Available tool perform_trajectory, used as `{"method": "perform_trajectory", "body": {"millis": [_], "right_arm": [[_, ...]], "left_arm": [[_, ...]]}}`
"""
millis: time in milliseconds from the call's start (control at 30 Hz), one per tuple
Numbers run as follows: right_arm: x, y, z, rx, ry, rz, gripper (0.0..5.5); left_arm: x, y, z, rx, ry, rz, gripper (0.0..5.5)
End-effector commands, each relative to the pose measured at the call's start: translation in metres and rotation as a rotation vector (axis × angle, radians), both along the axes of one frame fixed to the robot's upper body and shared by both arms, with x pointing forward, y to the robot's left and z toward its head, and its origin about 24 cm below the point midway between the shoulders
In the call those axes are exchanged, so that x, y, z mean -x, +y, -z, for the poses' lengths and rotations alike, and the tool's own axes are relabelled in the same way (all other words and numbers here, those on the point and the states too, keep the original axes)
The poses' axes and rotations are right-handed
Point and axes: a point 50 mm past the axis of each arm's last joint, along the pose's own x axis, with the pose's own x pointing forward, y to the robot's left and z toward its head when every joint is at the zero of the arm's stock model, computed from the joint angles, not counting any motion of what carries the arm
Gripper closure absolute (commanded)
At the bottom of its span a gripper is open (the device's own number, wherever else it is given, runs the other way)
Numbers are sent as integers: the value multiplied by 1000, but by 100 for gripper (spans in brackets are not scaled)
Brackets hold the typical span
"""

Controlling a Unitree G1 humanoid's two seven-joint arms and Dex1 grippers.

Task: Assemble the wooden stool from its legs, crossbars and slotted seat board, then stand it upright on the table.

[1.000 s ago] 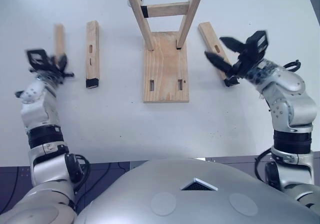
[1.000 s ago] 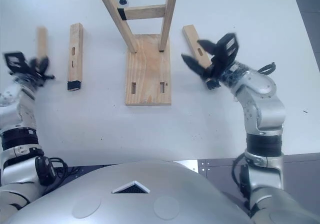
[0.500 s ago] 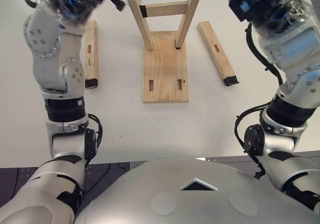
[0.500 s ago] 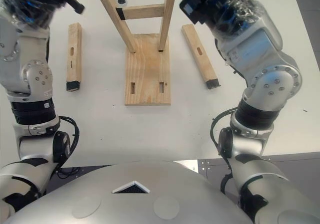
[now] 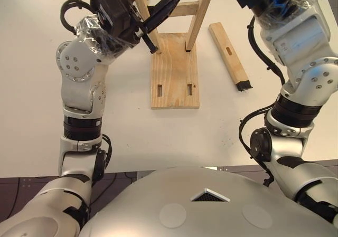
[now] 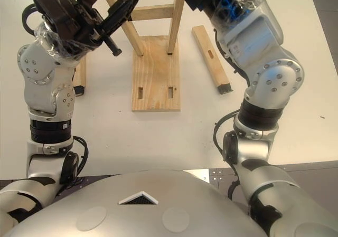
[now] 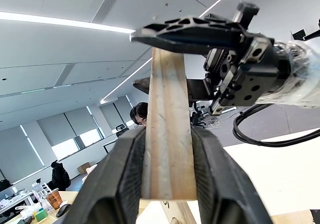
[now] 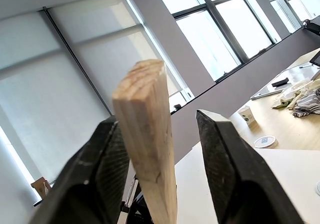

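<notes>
The slotted seat board (image 5: pixel 175 73) lies flat on the white table. Two legs stand in its far slots, joined by a crossbar (image 5: pixel 177 9). My left gripper (image 7: pixel 168 134) is raised and shut on a loose crossbar, both fingertips pressing the crossbar's (image 7: pixel 167 149) sides. My right gripper (image 8: pixel 157 120) is held high around that crossbar's (image 8: pixel 147 149) far end, open, with a gap at one finger (image 8: pixel 225 169). A loose slotted leg (image 5: pixel 229 55) lies to the right of the board. Another loose leg (image 6: pixel 80 78) lies to the left, mostly hidden behind my left arm.
The table's near half (image 5: pixel 174 136) is bare white surface. In the left wrist view my right gripper's body (image 7: pixel 250 69) shows farther off, at the crossbar's far end.
Both arms have risen from low beside the loose legs to meet high up at the two ends of a loose crossbar. My left gripper has carried the crossbar up to my right gripper.
</notes>
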Motion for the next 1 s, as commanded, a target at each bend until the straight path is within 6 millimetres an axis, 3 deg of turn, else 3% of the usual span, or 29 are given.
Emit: {"method": "perform_trajectory", "body": {"millis": [33, 233, 367, 533, 667, 733, 833, 1000], "right_arm": [[-1, 4, -3, -20, 3, -19, 403], [-2, 3, -1, -15, 3, -4, 497], [-7, -8, 0, -13, 3, 54, 510], [-13, -39, 5, 25, 0, 185, 510], [-11, -76, 18, 156, -26, 299, 510], [-8, -95, 33, 268, -40, 355, 510], [-8, -108, 58, 434, -45, 402, 510], [-13, -94, 103, 665, -103, 419, 510]], "left_arm": [[2, -1, -1, -2, -11, -8, 426], [0, 0, 0, -12, -5, -22, 426], [-5, 7, 14, -83, 70, -63, 349], [-9, 13, 32, -122, 158, -91, 262], [-9, 17, 35, -88, 192, -117, 198], [-14, 24, 32, -8, 222, -173, 168], [-22, 37, 32, 119, 292, -259, 129], [-30, 62, 52, 238, 416, -446, 129]]}}
